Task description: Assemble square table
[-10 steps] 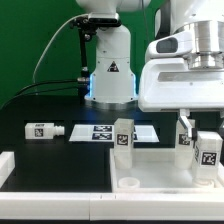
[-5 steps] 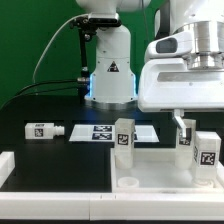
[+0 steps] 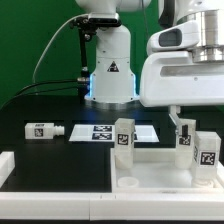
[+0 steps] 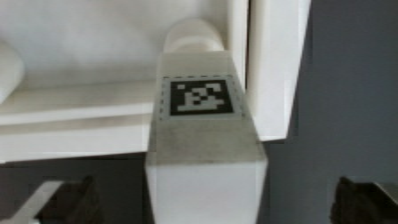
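Observation:
The white square table top (image 3: 160, 172) lies at the front of the exterior view. Three white tagged legs stand upright on it: one near its left corner (image 3: 122, 138) and two at the right (image 3: 185, 137) (image 3: 208, 152). Another tagged leg (image 3: 45, 129) lies on the black table to the left. My gripper (image 3: 182, 117) hangs just above the right pair. In the wrist view a tagged leg (image 4: 199, 100) stands between my two dark fingers (image 4: 63, 200), clear of both. The gripper (image 4: 214, 203) is open. The table top's rim (image 4: 270, 60) shows behind the leg.
The marker board (image 3: 100, 132) lies flat behind the table top. The robot's base (image 3: 110, 75) stands at the back with a cable at its left. A plain white bar (image 3: 6, 165) lies at the exterior view's left edge, and another white bar runs along the front (image 3: 60, 208).
The gripper has risen slightly above the right-hand legs, so more of the leg under it shows. Nothing else has moved.

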